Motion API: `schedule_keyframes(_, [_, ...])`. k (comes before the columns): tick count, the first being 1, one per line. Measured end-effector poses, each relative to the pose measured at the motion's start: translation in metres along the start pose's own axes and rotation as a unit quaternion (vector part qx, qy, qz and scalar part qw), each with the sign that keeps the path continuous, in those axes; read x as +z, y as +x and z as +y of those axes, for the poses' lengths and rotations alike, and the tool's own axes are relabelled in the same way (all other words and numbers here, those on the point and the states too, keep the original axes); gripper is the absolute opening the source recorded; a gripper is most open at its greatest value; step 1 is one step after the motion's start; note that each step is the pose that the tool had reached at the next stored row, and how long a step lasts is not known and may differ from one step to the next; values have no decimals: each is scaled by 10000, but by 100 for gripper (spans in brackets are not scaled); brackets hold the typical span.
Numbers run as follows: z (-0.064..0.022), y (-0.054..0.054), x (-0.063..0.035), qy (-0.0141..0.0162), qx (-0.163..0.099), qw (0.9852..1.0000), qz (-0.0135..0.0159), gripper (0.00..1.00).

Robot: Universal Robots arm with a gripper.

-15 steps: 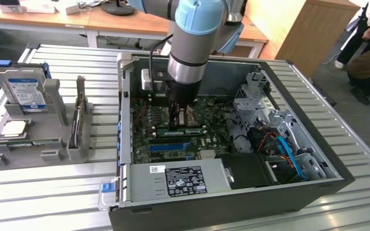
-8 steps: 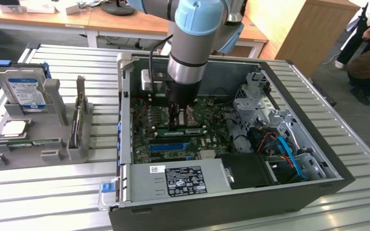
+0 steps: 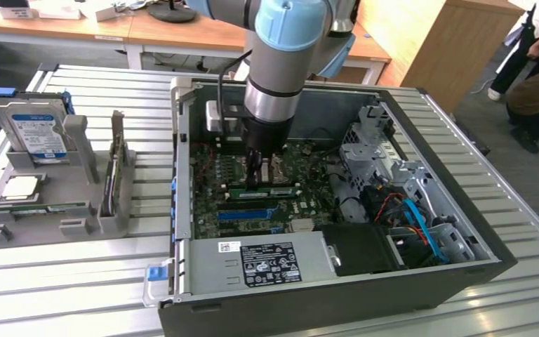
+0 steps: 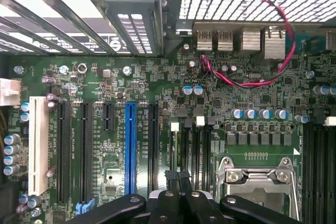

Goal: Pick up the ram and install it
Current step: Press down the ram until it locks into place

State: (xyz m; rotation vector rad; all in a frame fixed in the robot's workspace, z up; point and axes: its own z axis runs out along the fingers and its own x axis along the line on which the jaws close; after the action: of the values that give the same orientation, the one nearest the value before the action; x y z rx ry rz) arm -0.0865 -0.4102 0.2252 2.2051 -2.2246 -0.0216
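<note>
We found the gripper (image 3: 258, 173) deep inside the open computer case (image 3: 457, 270), which lay on its side on the slatted table (image 3: 73, 281) so that the motherboard (image 3: 311, 175) faced up and the arm could come straight down on it. The fingers (image 4: 169, 199) were pressed together with nothing pinched between them. We judged that they were closed so they could act as one blunt tip for pushing, not for carrying. The ram (image 3: 264, 189) stood on edge near the middle of the motherboard, just under the fingertips. It ran parallel to the blue slot (image 3: 247, 213) beside it and to the power supply (image 3: 264, 263) at the case's near edge. It looked seated in its socket, though we could not tell whether the latches had caught or whether the tip was touching its top edge. In the wrist view the closed fingers hung over the narrow dark sockets (image 4: 188, 148) next to the processor bracket (image 4: 257, 174), which fitted a press along the stick's line. Near the table's edge on the exterior view's left, a grey holder (image 3: 110, 221) kept a hard drive (image 3: 34, 133) upright, within the arm's reach.
</note>
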Motion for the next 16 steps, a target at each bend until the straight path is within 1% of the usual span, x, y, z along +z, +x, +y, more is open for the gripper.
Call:
schedule_keyframes(3, [2,1,-64,-5,1,10000,3,11])
schedule_keyframes(4, [3,1,-100,-6,1,10000,3,11])
schedule_keyframes(12, [6,0,-266,-13,1,10000,3,11])
schedule_keyframes(16, [6,0,-315,-14,1,10000,3,11])
